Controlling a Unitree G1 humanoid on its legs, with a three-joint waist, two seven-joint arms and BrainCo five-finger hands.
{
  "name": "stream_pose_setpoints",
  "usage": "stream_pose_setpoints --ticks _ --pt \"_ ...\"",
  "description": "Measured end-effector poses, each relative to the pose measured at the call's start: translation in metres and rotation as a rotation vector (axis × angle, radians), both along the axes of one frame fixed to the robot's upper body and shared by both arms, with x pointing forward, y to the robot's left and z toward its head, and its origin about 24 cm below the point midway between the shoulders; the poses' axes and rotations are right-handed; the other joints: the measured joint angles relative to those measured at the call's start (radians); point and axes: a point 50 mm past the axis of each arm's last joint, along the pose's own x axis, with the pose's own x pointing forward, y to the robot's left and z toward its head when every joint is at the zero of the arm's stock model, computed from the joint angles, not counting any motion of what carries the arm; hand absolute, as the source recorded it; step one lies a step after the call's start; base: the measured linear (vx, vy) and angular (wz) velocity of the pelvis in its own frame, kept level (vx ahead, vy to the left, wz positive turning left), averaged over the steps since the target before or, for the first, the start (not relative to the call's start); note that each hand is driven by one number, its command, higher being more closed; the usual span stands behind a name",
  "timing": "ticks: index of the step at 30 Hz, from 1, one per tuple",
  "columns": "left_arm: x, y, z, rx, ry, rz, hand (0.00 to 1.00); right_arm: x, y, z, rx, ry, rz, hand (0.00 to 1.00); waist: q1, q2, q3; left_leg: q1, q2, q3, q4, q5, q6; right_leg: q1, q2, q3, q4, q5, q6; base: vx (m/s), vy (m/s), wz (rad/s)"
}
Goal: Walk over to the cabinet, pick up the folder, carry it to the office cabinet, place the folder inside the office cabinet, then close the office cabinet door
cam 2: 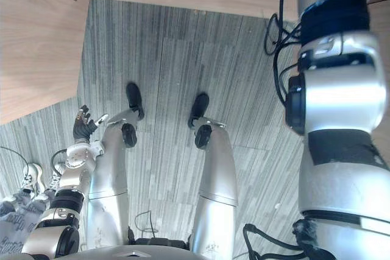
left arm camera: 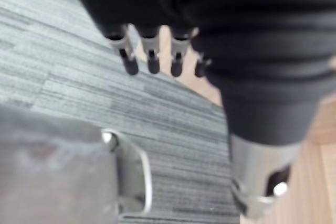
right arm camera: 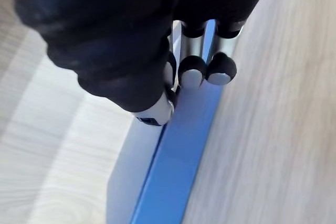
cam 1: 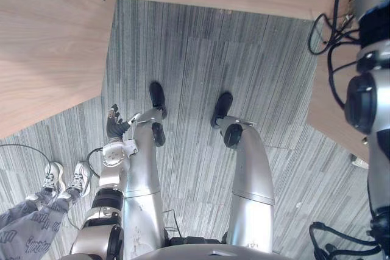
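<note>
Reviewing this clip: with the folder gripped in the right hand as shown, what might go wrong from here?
1. The right hand pinches the blue folder near one edge, so the folder may slip or swing as the robot moves.
2. The wooden surfaces lie close on both sides of the folder, which may catch on one.
3. A person's shoes stand close by the left hand; a turn or step risks contact.

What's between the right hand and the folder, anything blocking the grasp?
Nothing visible. The right hand already pinches the folder by its edge, with wood panels close on both sides. The left hand hangs open, low at the robot's side.
</note>
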Motion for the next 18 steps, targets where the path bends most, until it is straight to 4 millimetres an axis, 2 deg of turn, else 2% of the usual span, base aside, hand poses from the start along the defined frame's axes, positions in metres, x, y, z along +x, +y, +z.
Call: stream_pose_setpoints --ticks 3,5,8,10,11,12,15,16,18 --pt "-0.001 0.001 -0.002 0.0 0.019 0.004 0.0 0.0 0.011 -0.01 0.01 -0.038 0.08 1.0 0.002 0.0 0.0 0.014 0.018 0.003 0.016 -0.011 0.0 0.02 0.016 0.001 -0.006 0.002 0.001 -0.07 -0.017 -0.2" --pt "-0.001 0.001 -0.003 0.002 0.023 0.002 0.0 -0.008 0.016 -0.019 0.014 -0.103 0.139 1.0 -0.003 0.0 0.0 0.019 0.022 0.001 0.031 -0.015 -0.001 0.028 0.021 0.0 -0.006 0.002 0.001 -0.04 -0.01 -0.11" --pt "0.0 0.0 -0.003 0.03 0.043 -0.009 0.0 -0.021 0.031 -0.047 0.001 -0.185 0.23 1.0 -0.011 -0.005 0.0 0.045 0.038 -0.004 0.056 -0.036 -0.002 0.06 0.036 0.004 -0.005 0.008 -0.008 -0.02 -0.012 -0.16" --pt "0.0 -0.003 -0.005 0.046 0.058 -0.025 0.0 -0.03 0.044 -0.08 -0.038 -0.197 0.283 1.0 -0.019 -0.021 -0.004 0.092 0.048 0.001 0.064 -0.054 -0.005 0.105 0.046 0.012 -0.008 0.005 -0.005 -0.01 -0.014 -0.18" --pt "-0.001 -0.006 -0.007 0.066 0.068 -0.042 0.0 -0.036 0.051 -0.1 -0.049 -0.196 0.315 1.0 -0.023 -0.044 -0.012 0.122 0.055 0.011 0.064 -0.066 -0.006 0.129 0.052 0.021 -0.012 -0.006 0.003 -0.02 -0.019 -0.24" --pt "-0.001 -0.007 -0.008 0.071 0.076 -0.044 0.0 -0.04 0.055 -0.111 -0.052 -0.196 0.327 1.0 -0.028 -0.054 -0.018 0.136 0.057 0.013 0.064 -0.069 -0.007 0.141 0.053 0.021 -0.015 -0.007 0.002 -0.03 -0.02 -0.19" --pt "-0.004 -0.015 -0.015 0.078 0.11 -0.069 0.0 -0.066 0.055 -0.173 -0.033 -0.147 0.369 1.0 -0.037 -0.092 -0.039 0.245 0.065 0.033 0.046 -0.096 0.002 0.253 0.059 0.02 -0.053 -0.011 0.004 -0.02 -0.008 -0.08" --pt "-0.005 -0.016 -0.017 0.075 0.119 -0.07 0.0 -0.07 0.055 -0.184 -0.018 -0.129 0.376 1.0 -0.037 -0.1 -0.045 0.27 0.065 0.039 0.038 -0.098 0.001 0.275 0.06 0.023 -0.063 -0.011 0.006 0.0 0.01 -0.11" --pt "-0.015 -0.017 -0.03 0.086 0.172 -0.082 0.0 -0.086 0.059 -0.22 0.002 -0.056 0.43 1.0 -0.044 -0.113 -0.068 0.356 0.066 0.048 0.011 -0.112 0.001 0.368 0.067 0.022 -0.113 -0.007 0.011 0.02 0.033 -0.09"
